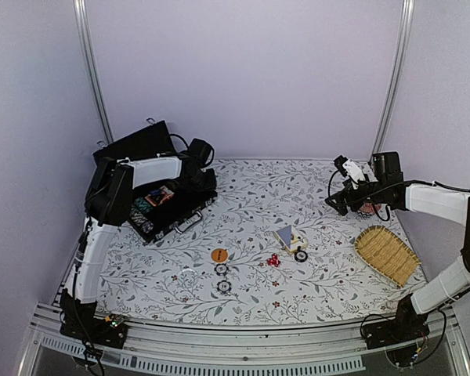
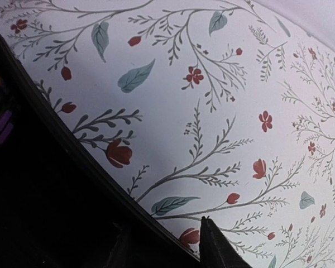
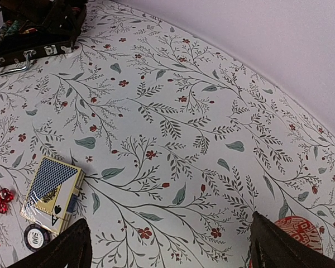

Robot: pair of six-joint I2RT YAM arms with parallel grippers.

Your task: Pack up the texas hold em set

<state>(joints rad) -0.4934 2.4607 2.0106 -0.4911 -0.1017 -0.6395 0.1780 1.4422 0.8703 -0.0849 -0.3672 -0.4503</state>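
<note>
Packing is partly done: the open case (image 1: 168,205) at the back left holds some chips (image 1: 143,210), while cards (image 1: 286,236), dice (image 1: 273,260), the orange disc (image 1: 219,254) and loose chips (image 1: 222,269) lie out on the table (image 1: 321,294). My right claw (image 3: 166,220) hangs wide open and empty; my left claw (image 1: 199,176) sits by the case's edge, partly open and closing.
</note>
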